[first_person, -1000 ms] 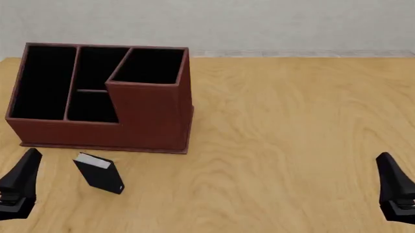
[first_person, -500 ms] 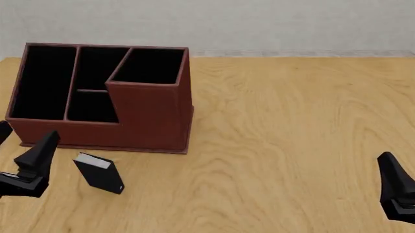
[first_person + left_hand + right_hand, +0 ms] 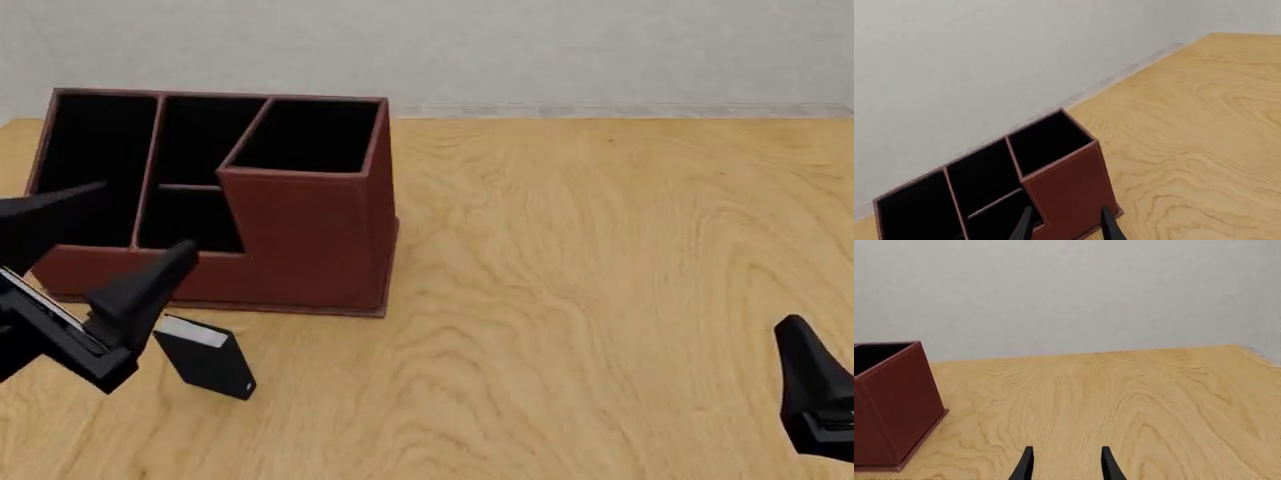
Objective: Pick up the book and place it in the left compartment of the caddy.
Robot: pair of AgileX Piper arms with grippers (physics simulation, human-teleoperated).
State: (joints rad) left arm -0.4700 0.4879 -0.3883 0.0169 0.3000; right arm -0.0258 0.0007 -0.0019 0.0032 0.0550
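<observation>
The book [image 3: 207, 357], small and black with a white page edge, stands tilted on the table just in front of the caddy [image 3: 314, 235]. The caddy is a reddish-brown box with a black interior, and its left compartment [image 3: 83, 165] is a long narrow slot. My left gripper [image 3: 150, 215] is open and empty, raised to the left of and above the book, overlapping the caddy's front-left corner in the front view. The left wrist view shows its fingers [image 3: 1025, 225] and the caddy [image 3: 1071, 185], but not the book. My right gripper [image 3: 797, 335] is open and empty at the front right.
The caddy's tall square compartment [image 3: 307, 135] rises at its right corner, with two small middle compartments [image 3: 200, 175] beside it. A pale wall [image 3: 1067, 290] stands behind the wooden table [image 3: 601, 250]. The right wrist view shows the caddy's tall corner [image 3: 891, 405].
My left gripper has risen and swung forward and to the right, from the front-left table edge up to the caddy's front-left corner. The book, caddy and right gripper have not moved.
</observation>
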